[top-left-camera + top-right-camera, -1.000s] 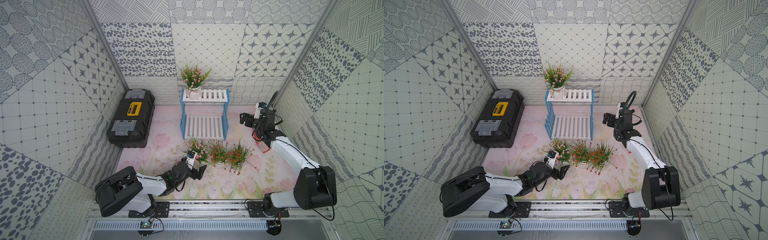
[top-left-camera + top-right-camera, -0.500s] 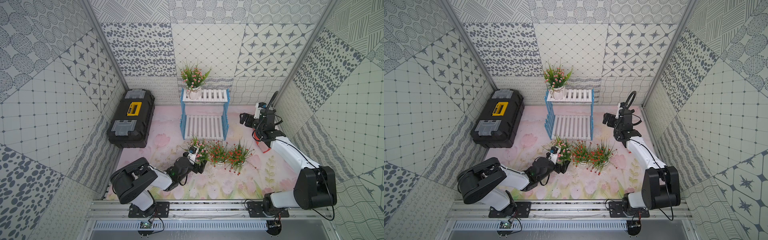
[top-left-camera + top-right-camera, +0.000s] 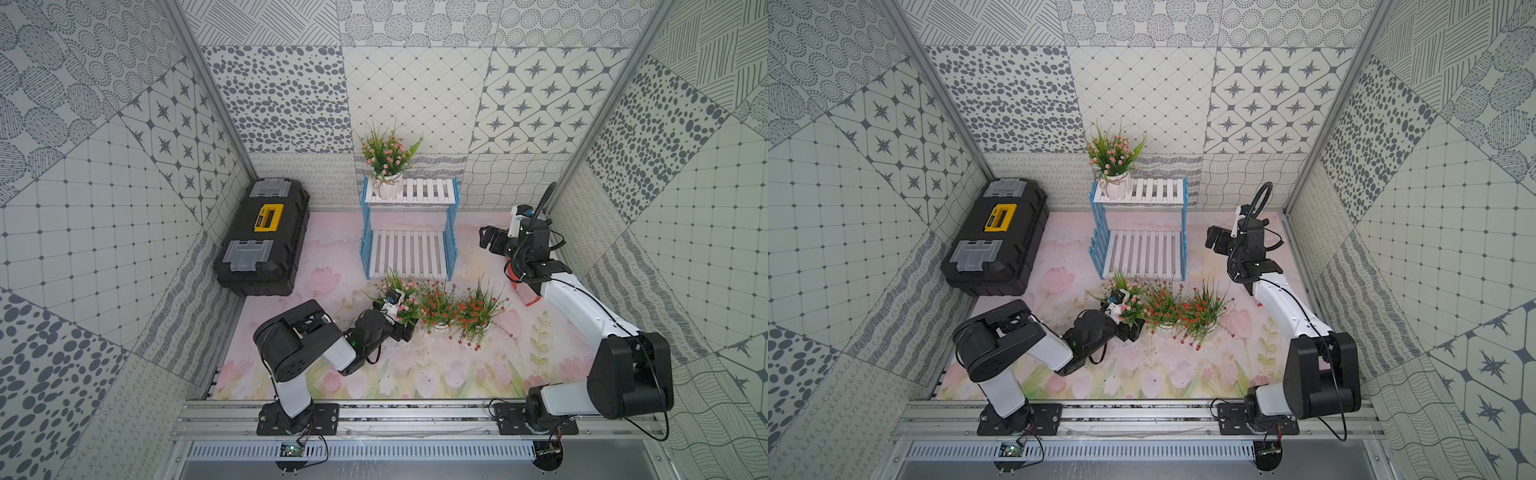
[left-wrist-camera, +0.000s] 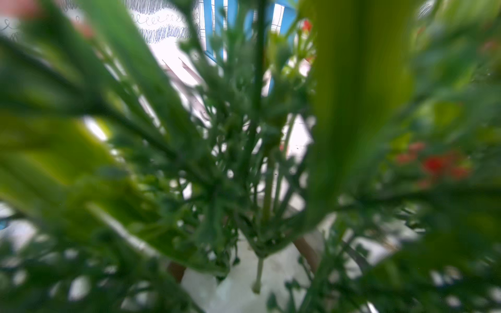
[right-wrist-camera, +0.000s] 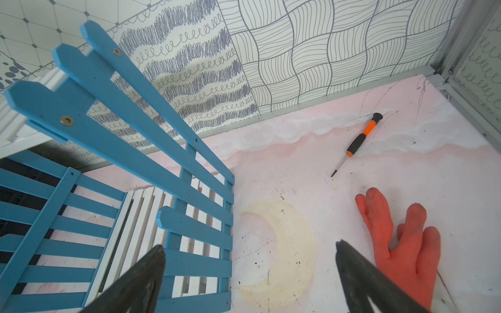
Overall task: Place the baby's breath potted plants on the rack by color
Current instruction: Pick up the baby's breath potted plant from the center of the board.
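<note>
Counted four baby's breath potted plants: two pink-flowered, the upper pink plant (image 3: pixel 388 158) and the lower pink plant (image 3: pixel 409 291), and two red-orange, the middle red-orange plant (image 3: pixel 436 305) and the outer red-orange plant (image 3: pixel 478 311). Counted one rack (image 3: pixel 409 253), one black toolbox (image 3: pixel 262 241), one screwdriver (image 5: pixel 357 141) and one orange glove (image 5: pixel 401 244). Counted two grippers, the left gripper (image 3: pixel 406 328) and the right gripper (image 5: pixel 249 246).

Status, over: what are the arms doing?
Left gripper at the floor pink plant, grip hidden. Right gripper open, empty, beside rack. No plants crowd it.
</note>
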`<state>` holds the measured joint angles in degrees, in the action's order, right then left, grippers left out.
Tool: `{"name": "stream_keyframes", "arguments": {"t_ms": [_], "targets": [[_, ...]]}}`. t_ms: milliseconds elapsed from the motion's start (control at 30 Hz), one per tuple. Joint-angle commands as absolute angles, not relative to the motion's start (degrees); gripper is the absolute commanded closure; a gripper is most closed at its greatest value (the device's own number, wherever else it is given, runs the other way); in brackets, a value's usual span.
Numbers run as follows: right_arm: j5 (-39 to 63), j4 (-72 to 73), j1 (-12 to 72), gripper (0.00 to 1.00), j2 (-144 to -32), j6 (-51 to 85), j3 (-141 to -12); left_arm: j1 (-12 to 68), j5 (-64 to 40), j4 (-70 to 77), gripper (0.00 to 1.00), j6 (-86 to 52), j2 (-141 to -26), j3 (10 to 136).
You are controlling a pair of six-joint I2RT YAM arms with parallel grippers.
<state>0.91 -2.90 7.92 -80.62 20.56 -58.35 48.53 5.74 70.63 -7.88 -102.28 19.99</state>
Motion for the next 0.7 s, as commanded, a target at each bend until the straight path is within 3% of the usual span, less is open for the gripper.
{"name": "stream_keyframes", "arguments": {"t_ms": [0,133,600,667], "targets": [[0.8,-1.9,8.3,0.02,-81.1,20.1,-58.4,46.6,4.0,78.3,0.03,-5.5,-104.5,20.8],[1.0,-2.1,8.3,0.02,-81.6,20.0,-58.6,46.1,2.7,78.3,0.15,-5.7,-104.9,21.3],[0.7,-2.2,8.9,0.02,-81.6,20.0,-58.3,46.1,2.9,76.9,0.31,-5.6,-103.8,20.3],[0.7,-2.1,8.9,0.02,-81.7,20.1,-58.3,46.0,2.9,76.8,0.37,-5.4,-103.3,19.9]]}}
